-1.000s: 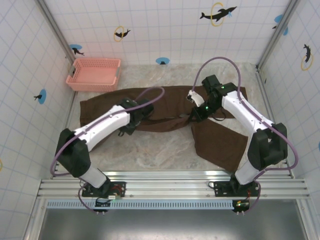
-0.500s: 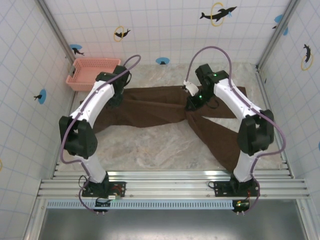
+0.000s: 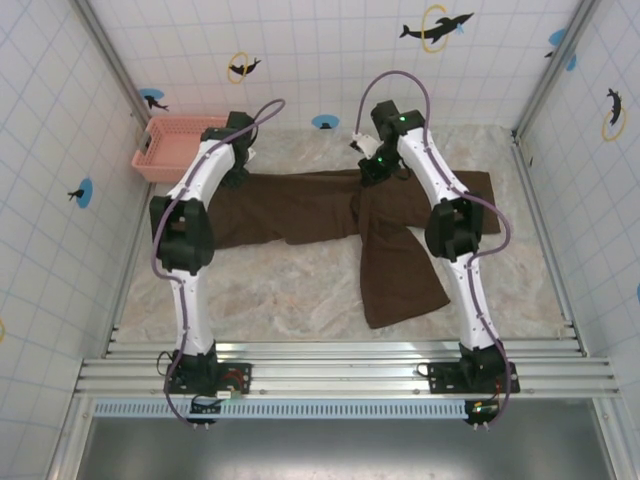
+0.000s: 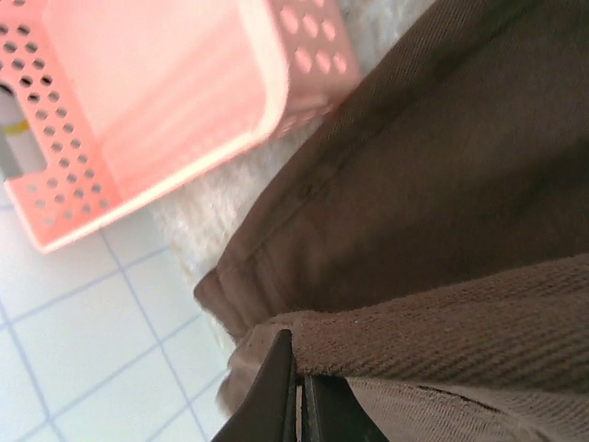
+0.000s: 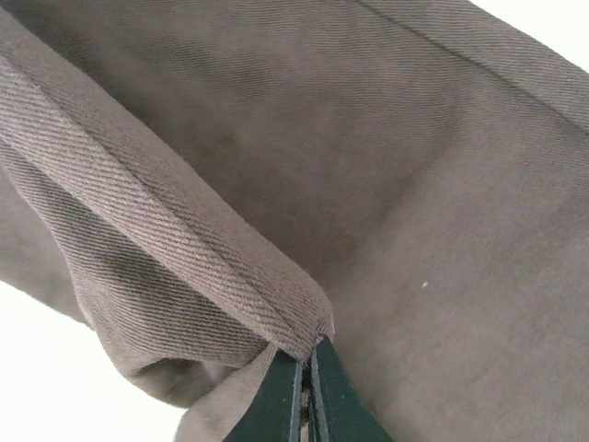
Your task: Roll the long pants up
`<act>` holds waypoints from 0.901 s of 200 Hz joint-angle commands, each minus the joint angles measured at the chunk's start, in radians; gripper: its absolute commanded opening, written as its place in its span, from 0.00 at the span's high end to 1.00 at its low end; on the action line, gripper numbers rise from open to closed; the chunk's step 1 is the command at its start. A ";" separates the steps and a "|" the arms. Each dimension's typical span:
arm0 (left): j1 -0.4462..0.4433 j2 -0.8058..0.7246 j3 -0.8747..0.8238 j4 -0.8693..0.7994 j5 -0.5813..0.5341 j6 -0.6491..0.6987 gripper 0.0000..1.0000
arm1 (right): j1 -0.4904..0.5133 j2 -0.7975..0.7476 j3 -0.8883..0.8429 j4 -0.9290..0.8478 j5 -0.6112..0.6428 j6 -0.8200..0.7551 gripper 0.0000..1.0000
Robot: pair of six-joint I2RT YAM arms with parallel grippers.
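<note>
Pants point(image 3: 300, 205) inside left pincer point(image 4: 296, 373), right pincer point(image 5: 309, 368)

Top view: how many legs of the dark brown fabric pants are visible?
2. One pants leg stretches left toward the pink mesh basket; the other leg points toward the near table edge.

The long pants point(image 5: 184, 230) are dark brown cloth, matt, with a fine diagonal twill rib plain to see up close and a soft, slightly fuzzy face. At about ten o'clock the basket point(image 4: 156, 101) is pink plastic, smooth and faintly glossy, pierced with round holes. The desk point(image 3: 290, 290) has a pale, marbled, stone-like top. The wall tiles point(image 3: 320, 60) look white and smooth, and the front rail point(image 3: 340, 378) is ribbed bare metal.
</note>
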 commanded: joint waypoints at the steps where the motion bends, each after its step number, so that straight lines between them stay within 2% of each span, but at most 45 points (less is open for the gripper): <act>1: 0.069 0.092 0.102 0.002 -0.126 0.049 1.00 | -0.094 0.075 0.067 -0.074 0.101 0.056 0.97; 26: 0.068 0.203 0.206 0.015 -0.136 0.042 1.00 | -0.086 0.113 0.062 0.012 0.075 0.090 0.95; 40: 0.068 0.231 0.240 0.045 -0.136 0.043 0.76 | -0.074 0.124 0.063 0.061 0.078 0.099 0.92; 54: 0.064 0.243 0.255 0.085 -0.153 0.053 0.72 | -0.069 0.128 0.063 0.114 0.092 0.122 0.88; 59: 0.063 0.243 0.254 0.104 -0.154 0.058 0.64 | -0.070 0.131 0.062 0.132 0.084 0.128 0.86; 65: 0.064 0.244 0.253 0.125 -0.154 0.064 0.50 | -0.072 0.131 0.064 0.152 0.081 0.141 0.81; 77: 0.059 0.247 0.253 0.161 -0.166 0.077 0.26 | -0.076 0.137 0.064 0.188 0.095 0.178 0.59; 82: 0.058 0.248 0.255 0.171 -0.173 0.080 0.15 | -0.078 0.139 0.064 0.202 0.084 0.183 0.55; 89: 0.056 0.254 0.264 0.170 -0.173 0.083 0.09 | -0.079 0.140 0.074 0.208 0.092 0.196 0.51; 104: 0.048 0.241 0.258 0.153 -0.185 0.069 0.03 | -0.078 0.118 0.087 0.214 0.087 0.201 0.46; 114: 0.042 0.205 0.228 0.145 -0.196 0.051 0.03 | -0.073 0.075 0.086 0.203 0.139 0.195 0.43; 132: 0.028 0.079 0.105 0.164 -0.219 0.034 0.03 | -0.070 -0.022 0.059 0.178 0.209 0.174 0.39; 148: 0.022 -0.038 -0.023 0.180 -0.245 0.000 0.03 | -0.071 -0.125 -0.011 0.132 0.218 0.163 0.38; 161: 0.023 -0.135 -0.131 0.178 -0.262 -0.035 0.03 | -0.061 -0.224 -0.132 0.109 0.210 0.154 0.39; 180: 0.029 -0.247 -0.253 0.118 -0.248 -0.097 0.02 | -0.020 -0.424 -0.429 0.142 0.188 0.170 0.39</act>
